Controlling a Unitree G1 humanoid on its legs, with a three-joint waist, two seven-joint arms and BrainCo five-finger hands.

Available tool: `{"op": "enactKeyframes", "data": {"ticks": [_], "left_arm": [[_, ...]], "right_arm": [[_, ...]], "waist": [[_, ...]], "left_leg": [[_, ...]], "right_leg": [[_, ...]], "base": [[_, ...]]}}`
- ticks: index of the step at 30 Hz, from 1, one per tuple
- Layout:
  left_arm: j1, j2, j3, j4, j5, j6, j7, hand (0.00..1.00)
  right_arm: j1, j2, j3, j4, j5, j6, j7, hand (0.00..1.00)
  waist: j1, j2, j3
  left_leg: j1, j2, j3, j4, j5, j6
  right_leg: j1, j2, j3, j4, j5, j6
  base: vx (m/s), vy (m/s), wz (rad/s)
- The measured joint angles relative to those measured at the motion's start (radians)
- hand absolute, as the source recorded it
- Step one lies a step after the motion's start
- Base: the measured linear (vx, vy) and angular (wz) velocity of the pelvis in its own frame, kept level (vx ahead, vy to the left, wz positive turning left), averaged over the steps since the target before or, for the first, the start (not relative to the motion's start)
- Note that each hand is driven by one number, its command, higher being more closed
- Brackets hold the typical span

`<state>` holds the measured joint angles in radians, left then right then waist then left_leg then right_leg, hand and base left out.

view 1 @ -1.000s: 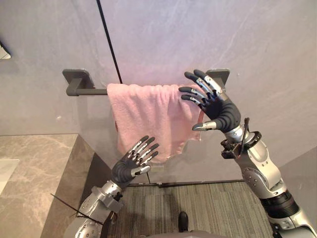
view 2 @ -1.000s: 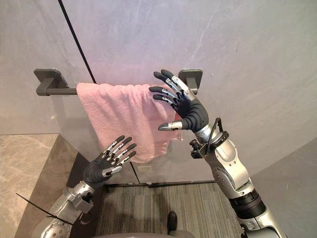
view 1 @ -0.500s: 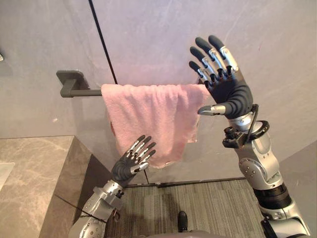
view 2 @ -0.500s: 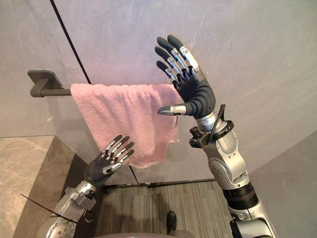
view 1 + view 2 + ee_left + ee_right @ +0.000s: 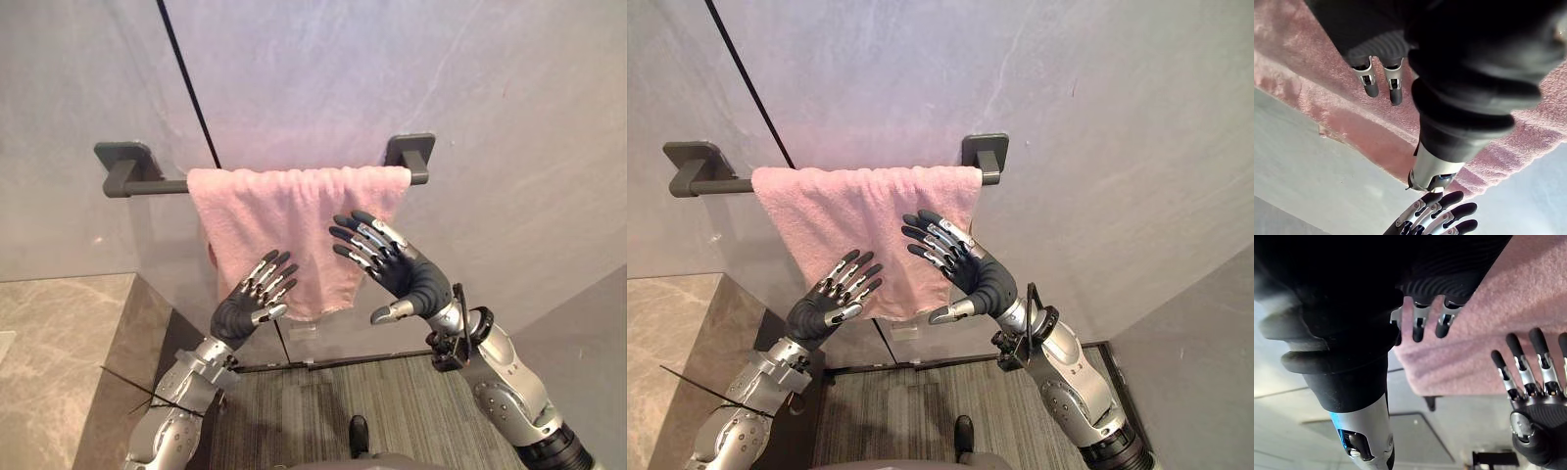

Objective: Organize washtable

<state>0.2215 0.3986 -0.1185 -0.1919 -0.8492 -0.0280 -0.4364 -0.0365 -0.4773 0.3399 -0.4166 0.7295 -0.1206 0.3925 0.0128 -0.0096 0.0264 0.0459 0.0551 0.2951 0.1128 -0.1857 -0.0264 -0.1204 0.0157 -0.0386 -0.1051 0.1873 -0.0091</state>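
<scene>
A pink towel (image 5: 294, 220) hangs spread over a dark grey wall rail (image 5: 132, 174), covering it from near the left bracket to the right bracket (image 5: 411, 155). My left hand (image 5: 247, 308) is raised in front of the towel's lower left part, fingers straight and spread, holding nothing. My right hand (image 5: 397, 274) is up by the towel's lower right edge, fingers straight, thumb out. Whether either hand touches the cloth I cannot tell. In the right wrist view the towel (image 5: 1508, 298) fills the background past my fingers (image 5: 1418, 328), with my left hand (image 5: 1537, 396) beside it.
A grey stone wall (image 5: 509, 98) stands behind the rail, crossed by a thin dark seam (image 5: 186, 88). A marble counter (image 5: 59, 333) lies at the lower left. Striped grey carpet (image 5: 392, 401) covers the floor below the towel.
My right hand has come down from above the rail's right end to the towel's lower right edge. The left hand shifted slightly. The towel now hangs flatter, reaching the right bracket. The camera shifted.
</scene>
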Motion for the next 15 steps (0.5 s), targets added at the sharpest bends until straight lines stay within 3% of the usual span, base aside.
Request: {"op": "enactKeyframes", "data": {"ticks": [7,15], "left_arm": [[-0.008,-0.003,-0.055,0.048,0.019,0.001,0.0,0.0],[-0.048,-0.032,-0.075,0.109,0.04,0.001,0.003,0.0]], "right_arm": [[-0.093,0.005,0.087,0.001,-0.037,0.0,-0.005,0.0],[-0.137,0.071,0.132,0.077,-0.108,0.0,-0.022,0.0]], "waist": [[0.002,-0.002,-0.001],[0.003,-0.007,-0.005]], "left_leg": [[-0.002,0.002,-0.023,0.012,0.0,0.0],[-0.014,-0.003,-0.048,0.027,0.001,0.0]], "right_leg": [[0.012,-0.004,-0.02,0.0,0.0,0.0],[0.019,-0.015,-0.047,0.0,0.0,-0.001]], "base": [[-0.02,0.045,0.09],[-0.02,0.061,0.11]]}}
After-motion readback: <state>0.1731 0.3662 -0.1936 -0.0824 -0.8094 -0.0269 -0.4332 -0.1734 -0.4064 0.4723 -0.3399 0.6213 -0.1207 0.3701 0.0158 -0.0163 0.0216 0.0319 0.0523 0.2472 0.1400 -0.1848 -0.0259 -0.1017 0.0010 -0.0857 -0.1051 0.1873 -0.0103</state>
